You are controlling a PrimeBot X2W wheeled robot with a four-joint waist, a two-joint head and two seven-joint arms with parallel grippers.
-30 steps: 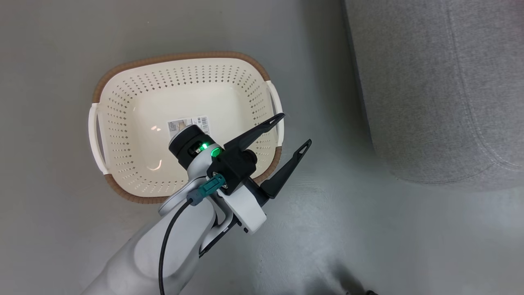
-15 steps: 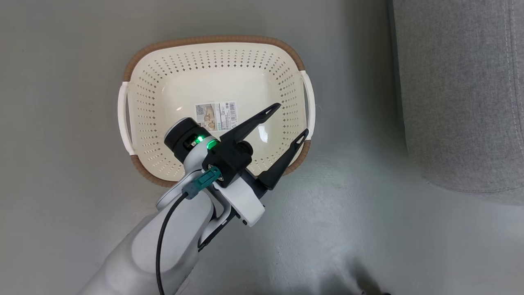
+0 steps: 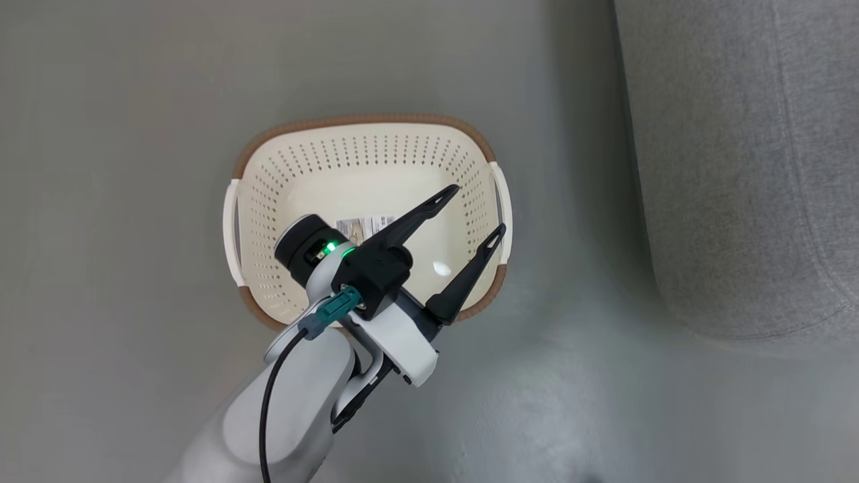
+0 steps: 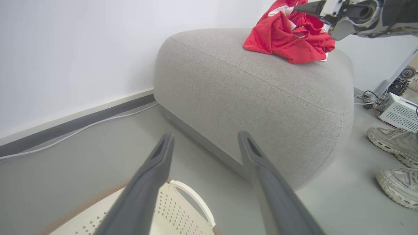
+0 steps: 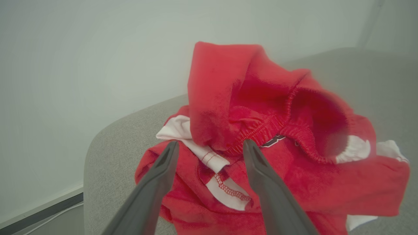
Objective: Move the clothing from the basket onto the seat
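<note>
Evidently the red clothing point(image 5: 261, 147) lies heaped on the grey sofa seat point(image 4: 261, 91), just beyond the spread, empty right gripper point(image 5: 210, 143), the nearer arm. The left gripper point(image 3: 475, 211), also spread, hangs over the bare laundry basket point(image 3: 362, 124).

**Basket** point(image 3: 282, 194): cream-white, walls dotted with rows of small perforations; rim point(image 3: 362, 121) brown with a woven look; handles point(image 3: 231, 235) white; a white printed label point(image 3: 359, 228) on its floor.
**Clothing** point(image 5: 228, 98): bright red with white panels, red stitching on the white trim.
**Seat** point(image 4: 254, 88): grey, woven texture.
**Floor** point(image 3: 121, 201): pale grey-green.
**Left gripper** point(image 3: 479, 210): black fingers, white housing, green light point(image 3: 330, 249), teal connector point(image 3: 333, 310).
</note>
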